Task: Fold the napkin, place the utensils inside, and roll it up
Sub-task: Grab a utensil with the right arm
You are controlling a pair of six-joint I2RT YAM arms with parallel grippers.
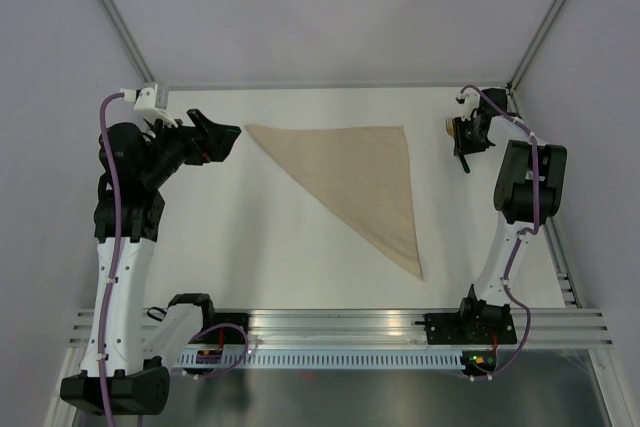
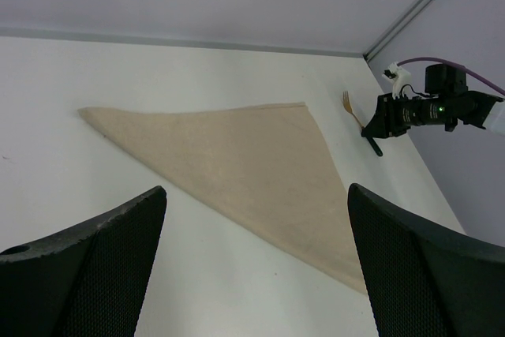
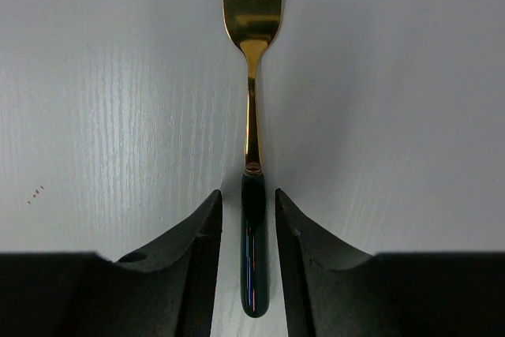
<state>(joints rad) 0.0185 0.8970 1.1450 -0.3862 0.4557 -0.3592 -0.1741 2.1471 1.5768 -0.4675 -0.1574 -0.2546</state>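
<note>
The beige napkin (image 1: 358, 179) lies flat on the white table, folded into a triangle; it also shows in the left wrist view (image 2: 237, 155). The utensil is a fork (image 3: 252, 45) with a gold head and dark handle, lying at the far right of the table (image 1: 451, 128). My right gripper (image 3: 247, 196) is low over it, and its fingers straddle the dark handle with a thin gap on each side. My left gripper (image 1: 222, 139) is wide open and empty, hovering left of the napkin's far left corner.
The back wall runs just behind the napkin and fork. The right wall and a metal corner post (image 1: 540, 27) stand close to my right arm (image 1: 527, 182). The aluminium rail (image 1: 340, 327) runs along the near edge.
</note>
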